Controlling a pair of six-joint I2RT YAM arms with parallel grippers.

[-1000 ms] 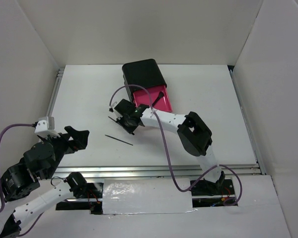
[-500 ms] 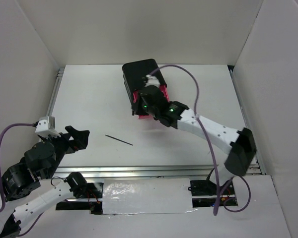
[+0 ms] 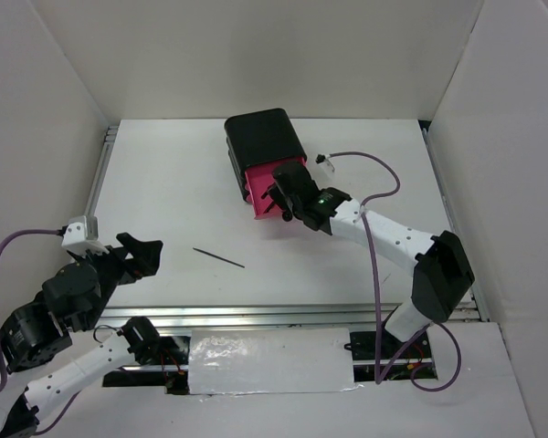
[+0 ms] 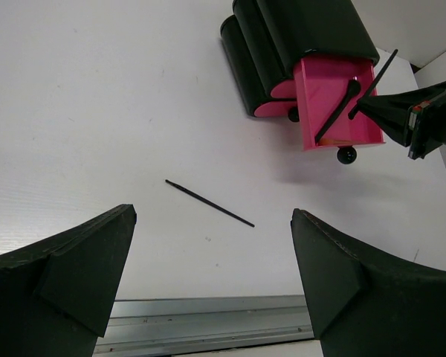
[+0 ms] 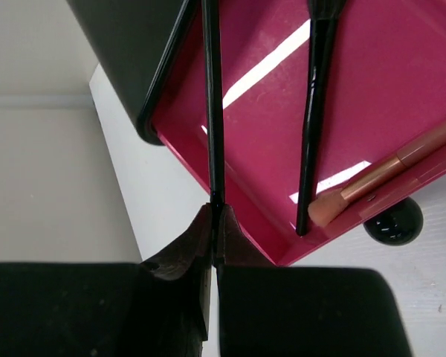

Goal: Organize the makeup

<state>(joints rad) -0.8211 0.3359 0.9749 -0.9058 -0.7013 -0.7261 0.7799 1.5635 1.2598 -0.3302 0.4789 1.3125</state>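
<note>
One thin black brush (image 3: 218,257) (image 4: 208,203) lies alone on the white table. My left gripper (image 3: 142,254) (image 4: 212,219) hovers open near it, toward the front edge, with nothing between its fingers. My right gripper (image 3: 285,193) (image 5: 217,212) is shut on a second thin black brush (image 5: 212,111) (image 4: 375,74), holding it over the open pink drawer (image 3: 263,180) (image 5: 401,74). Inside the drawer lie another black brush (image 5: 316,111) (image 4: 338,111) and an orange-pink brush (image 5: 390,175). The other makeup is out of view.
The black chest (image 3: 263,137) (image 4: 297,37) stands at the back middle, its pink drawer pulled toward the arms, with a black knob (image 5: 392,221) (image 4: 346,155) on the front. White walls enclose the table. A metal rail (image 4: 208,323) runs along the near edge.
My right arm has swung from left of the drawer to over it, carrying the thin brush. The left arm and the brush on the table have not moved.
</note>
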